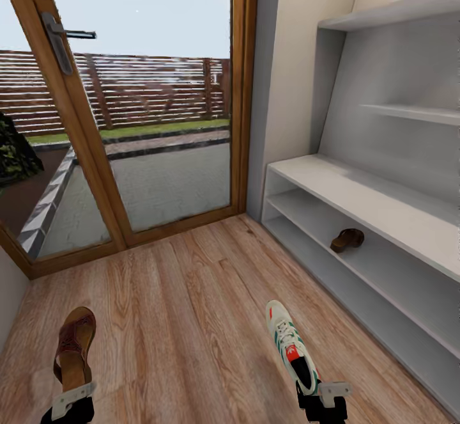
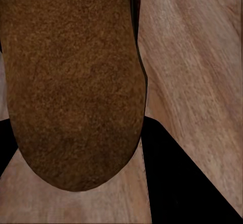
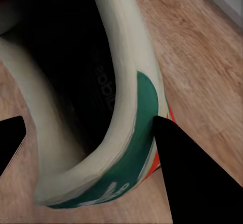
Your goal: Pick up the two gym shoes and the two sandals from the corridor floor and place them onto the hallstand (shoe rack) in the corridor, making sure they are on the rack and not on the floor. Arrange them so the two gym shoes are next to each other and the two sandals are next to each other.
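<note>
My left gripper [image 1: 71, 397] is shut on the heel of a brown sandal [image 1: 75, 342], which points away from me at the lower left. In the left wrist view the sandal's tan footbed [image 2: 76, 82] lies between the dark fingers [image 2: 192, 183]. My right gripper [image 1: 317, 397] is shut on the heel of a white gym shoe [image 1: 291, 344] with green stripes. The right wrist view shows the shoe's heel rim [image 3: 136, 117] pinched by a finger [image 3: 197, 178]. A second sandal [image 1: 347, 239] lies on the middle shelf of the pale-grey hallstand [image 1: 358, 197] at the right.
A wood-framed glass door [image 1: 128, 123] stands straight ahead, with a handle [image 1: 61, 37] at its upper left. Brown plank floor [image 1: 191, 309] spreads between the door and me. Stepped wall shelves [image 1: 409, 112] rise above the hallstand's flat top.
</note>
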`<state>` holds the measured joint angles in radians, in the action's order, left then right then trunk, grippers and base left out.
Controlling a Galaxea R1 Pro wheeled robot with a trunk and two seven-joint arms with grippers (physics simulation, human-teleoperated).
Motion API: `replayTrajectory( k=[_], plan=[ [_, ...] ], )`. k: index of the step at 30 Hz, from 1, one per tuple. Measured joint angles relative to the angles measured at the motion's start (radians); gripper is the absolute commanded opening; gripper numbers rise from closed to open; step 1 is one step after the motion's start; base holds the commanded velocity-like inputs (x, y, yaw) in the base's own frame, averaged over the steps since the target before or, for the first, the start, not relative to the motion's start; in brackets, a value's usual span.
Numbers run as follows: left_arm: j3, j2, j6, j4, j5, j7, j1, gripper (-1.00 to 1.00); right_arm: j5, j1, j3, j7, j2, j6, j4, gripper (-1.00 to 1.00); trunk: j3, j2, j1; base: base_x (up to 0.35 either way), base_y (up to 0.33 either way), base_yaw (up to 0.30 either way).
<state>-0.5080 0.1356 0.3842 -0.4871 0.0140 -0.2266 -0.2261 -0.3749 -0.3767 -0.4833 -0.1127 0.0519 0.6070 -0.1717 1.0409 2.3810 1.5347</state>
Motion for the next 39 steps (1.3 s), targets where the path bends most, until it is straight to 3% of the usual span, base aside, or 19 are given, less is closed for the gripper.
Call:
replayTrajectory(
  k=[39],
  plan=[
    [0.0,0.001,0.0,-0.002,0.0,-0.001,0.0,-1.0,0.0,0.0,0.0,0.0,0.0,0.0,0.0,-1.0,-0.015,0.0,0.0,0.223,0.262,-0.254]
  ],
)
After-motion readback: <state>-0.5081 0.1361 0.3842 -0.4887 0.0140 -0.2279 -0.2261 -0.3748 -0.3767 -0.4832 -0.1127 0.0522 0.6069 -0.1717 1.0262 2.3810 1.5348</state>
